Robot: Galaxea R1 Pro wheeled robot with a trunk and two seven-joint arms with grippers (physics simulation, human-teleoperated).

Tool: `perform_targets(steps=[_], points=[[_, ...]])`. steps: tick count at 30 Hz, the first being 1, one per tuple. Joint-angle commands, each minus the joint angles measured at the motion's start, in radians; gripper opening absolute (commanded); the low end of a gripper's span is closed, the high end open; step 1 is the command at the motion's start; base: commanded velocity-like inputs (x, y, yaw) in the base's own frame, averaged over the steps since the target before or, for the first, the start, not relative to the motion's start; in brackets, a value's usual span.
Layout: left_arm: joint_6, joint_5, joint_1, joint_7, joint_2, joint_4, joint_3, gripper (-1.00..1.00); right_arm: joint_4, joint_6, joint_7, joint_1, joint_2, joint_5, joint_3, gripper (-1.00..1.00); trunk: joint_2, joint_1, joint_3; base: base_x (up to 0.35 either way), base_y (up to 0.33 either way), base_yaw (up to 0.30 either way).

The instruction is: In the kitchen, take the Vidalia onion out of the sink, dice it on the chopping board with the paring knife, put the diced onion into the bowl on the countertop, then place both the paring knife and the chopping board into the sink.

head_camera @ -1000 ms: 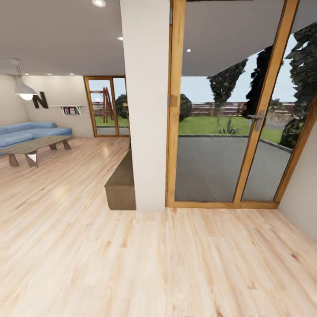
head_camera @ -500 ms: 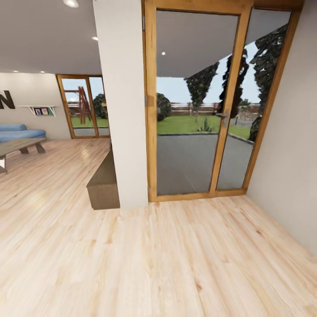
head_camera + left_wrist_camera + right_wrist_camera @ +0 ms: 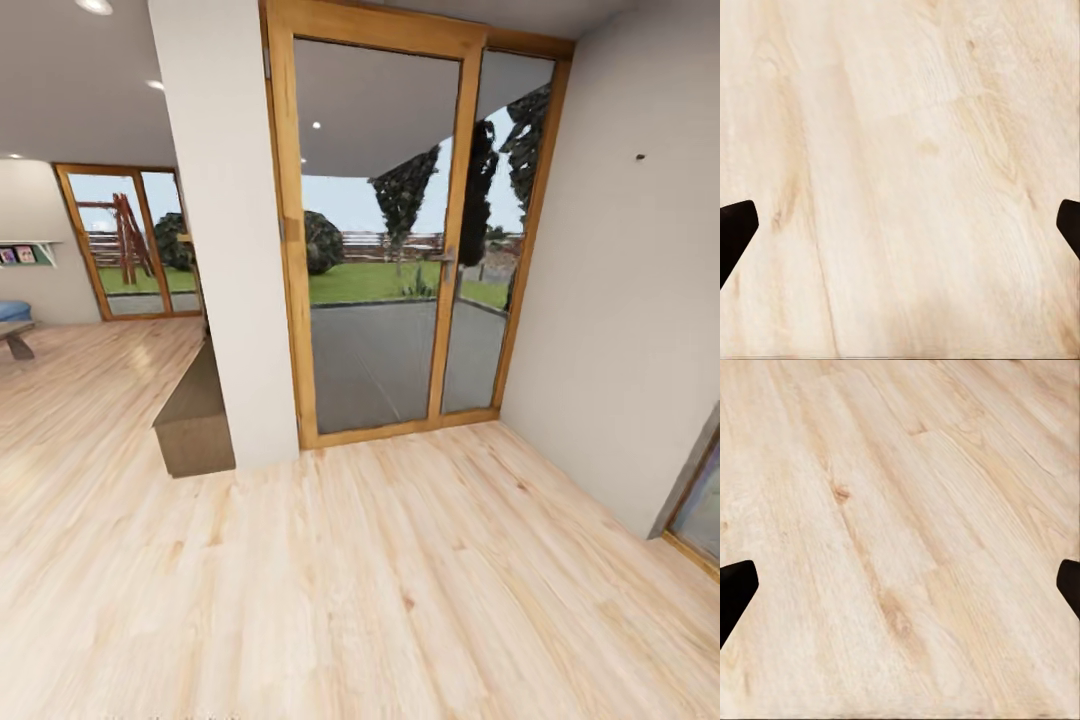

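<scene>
The onion, sink, chopping board, paring knife, bowl and countertop are out of view. My left gripper (image 3: 900, 229) is open over the pale wooden floor (image 3: 900, 150), its dark fingertips (image 3: 735, 232) far apart with nothing between them. My right gripper (image 3: 900, 589) is open too, above the same plank floor (image 3: 900, 510), its fingertips (image 3: 735, 589) wide apart and empty.
A white pillar (image 3: 225, 230) stands ahead at the left, with a low brown bench (image 3: 193, 415) beside it. A wood-framed glass door (image 3: 385, 230) faces a garden. A white wall (image 3: 620, 300) runs along the right, ending at another framed opening (image 3: 695, 500). Wooden floor (image 3: 350, 580) spreads ahead.
The camera has turned to the right: pillar, bench and glass door have slid left in the head view, the sofa and table have almost left it, and the right wall has come in.
</scene>
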Motion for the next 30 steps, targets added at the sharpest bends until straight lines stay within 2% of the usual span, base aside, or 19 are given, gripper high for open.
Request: perform_targets(steps=[1, 30], points=[[-0.002, 0.0, 0.0, 0.0, 0.0, -0.001, 0.0, 1.0, 0.001, -0.003, 0.001, -0.001, 0.001, -0.001, -0.003, 1.0, -0.001, -0.001, -0.001, -0.344, 0.0, -0.28], [-0.002, 0.002, 0.0, 0.001, -0.001, 0.0, 0.0, 1.0, -0.001, -0.003, 0.0, -0.001, 0.001, 0.0, -0.003, 1.0, -0.001, -0.001, -0.001, -0.344, 0.0, -0.28]])
